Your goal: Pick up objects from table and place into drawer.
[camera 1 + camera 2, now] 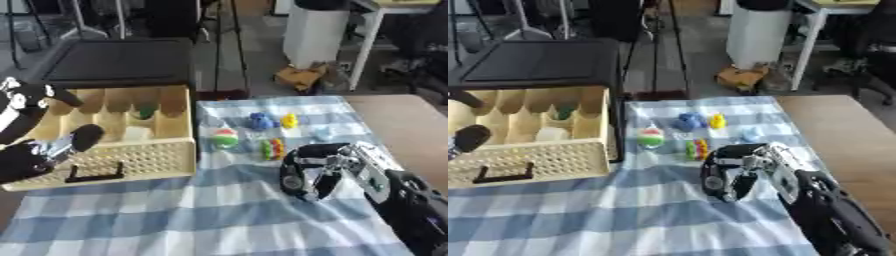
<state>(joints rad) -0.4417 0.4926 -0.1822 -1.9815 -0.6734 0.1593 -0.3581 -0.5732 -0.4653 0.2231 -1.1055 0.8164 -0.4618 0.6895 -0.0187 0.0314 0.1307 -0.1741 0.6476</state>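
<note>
Resting my right hand (317, 170) on the cloth, fingers curled on nothing, I am judging the job barely begun: toys (273, 148) are lying just beyond it, the drawer (131, 131) waiting well off to its left.

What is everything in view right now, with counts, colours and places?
Cream plastic drawer: one, open at the table's left; a green item and a white item inside.
Blue-and-white checked cloth: one, covering the table.
Blue toy: one, on the cloth, far centre.
Yellow toy: one, right of the blue toy.
Red, white and green ball: one, near the drawer.
Multicoloured toy: one, beside the right hand.
Pale blue item: one, far right.
Left hand: at the drawer front.
Right hand: fingers curled, on the cloth.
</note>
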